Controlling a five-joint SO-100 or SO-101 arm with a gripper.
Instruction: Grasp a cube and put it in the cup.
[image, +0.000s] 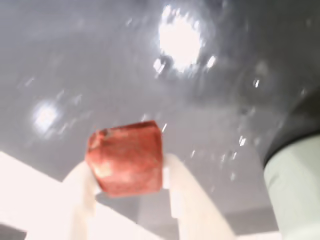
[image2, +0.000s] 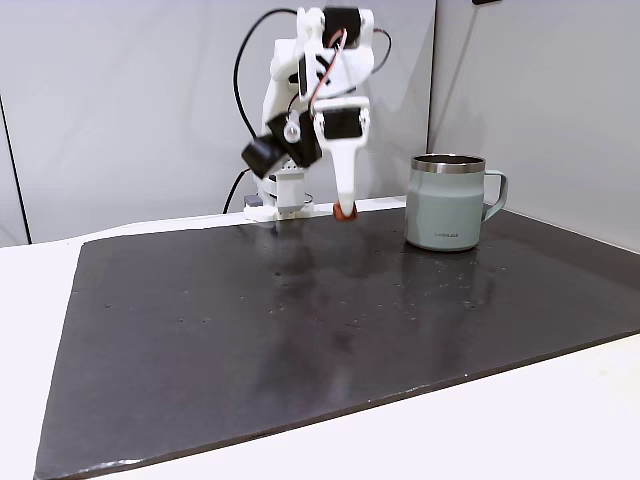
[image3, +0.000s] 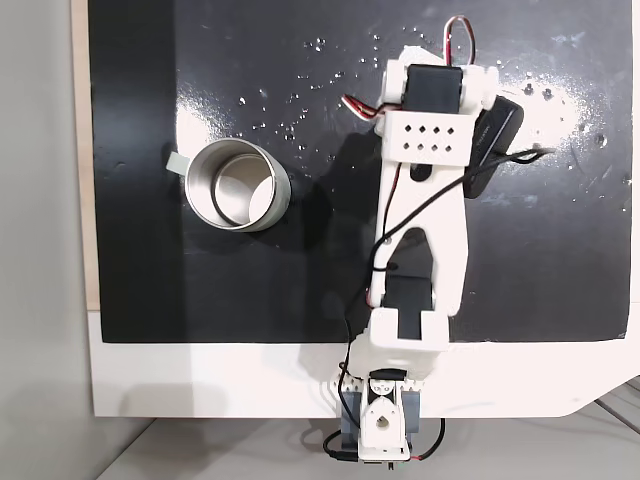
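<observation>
The cup (image2: 446, 202) stands upright on the dark mat (image2: 300, 330), to the right of the arm in the side-on fixed view, its handle pointing right and its steel rim uppermost. Seen from above in a fixed view, the cup (image3: 282, 205) shows a bare steel floor; nothing lies inside it. Small dark lettering sits low on its wall, too small to read.

The cube (image: 125, 159) is clenched between the two white fingers (image: 187, 200) of the pincer (image: 127, 172), one finger pressing each side face. In the side-on fixed view the pincer (image2: 345, 211) points downward with the cube (image2: 346, 212) at its tip, held well up in the air over the mat, clear of its surface. The cube is well apart from the cup, to the cup's left.

The mat lies on a white surface (image2: 560, 420). In the wrist view the cup's pale wall (image: 295, 190) shows at the right edge. The arm's base (image3: 380, 425) is fixed at the surface's edge.
</observation>
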